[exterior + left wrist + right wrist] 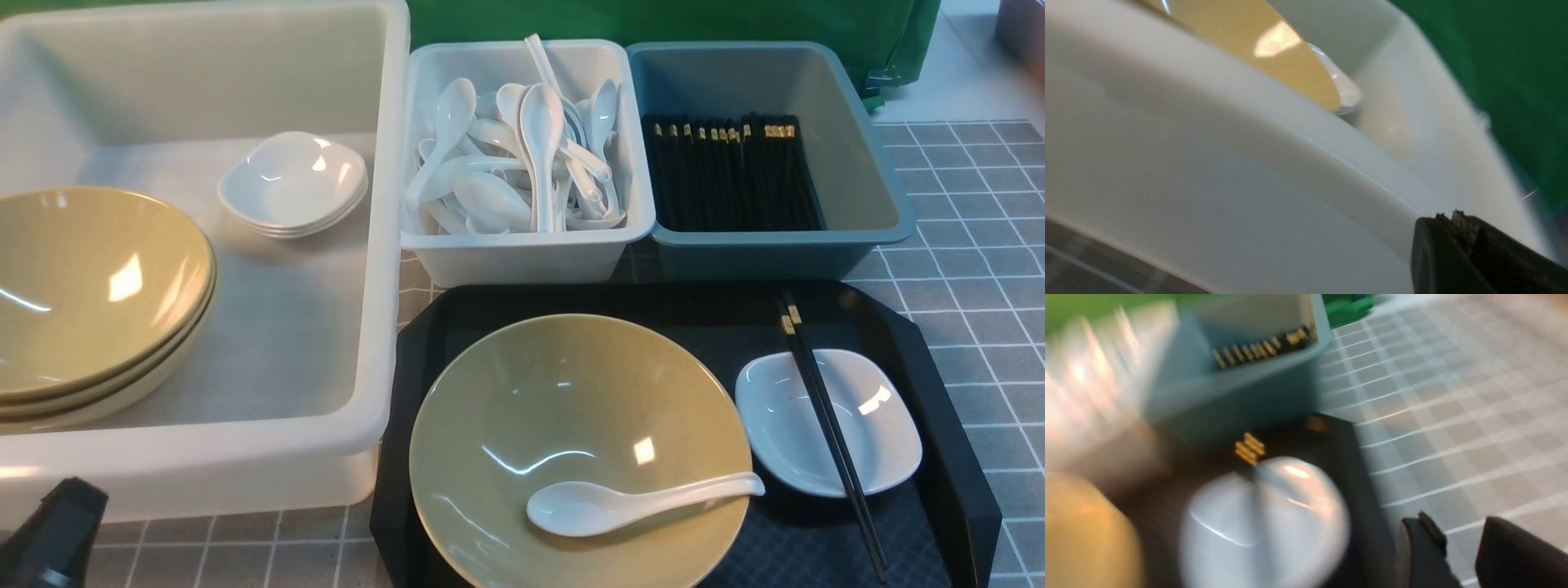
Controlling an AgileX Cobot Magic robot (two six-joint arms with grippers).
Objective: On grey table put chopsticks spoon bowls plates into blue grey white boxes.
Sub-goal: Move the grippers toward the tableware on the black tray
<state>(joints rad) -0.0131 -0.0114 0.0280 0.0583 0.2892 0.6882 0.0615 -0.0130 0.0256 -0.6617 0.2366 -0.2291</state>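
On a black tray (pixel 939 490) stand a tan bowl (pixel 571 392) with a white spoon (pixel 637 500) in it and a small white plate (pixel 873 425) with a pair of black chopsticks (pixel 829 429) across it. The big white box (pixel 375 269) holds stacked tan bowls (pixel 90 294) and small white plates (pixel 294 181). The grey-white box (pixel 522 249) holds spoons; the blue box (pixel 865 196) holds chopsticks. My left gripper (pixel 1455 220) is shut and empty beside the white box's outer wall; only a corner of it (pixel 53 531) shows in the front view. My right gripper (pixel 1457 531) is open and empty beside the tray, out of the front view.
The grey gridded table (pixel 980 269) stretches to the right of the tray and blue box. A green cloth (pixel 653 20) hangs behind the boxes. The right wrist view is blurred by motion.
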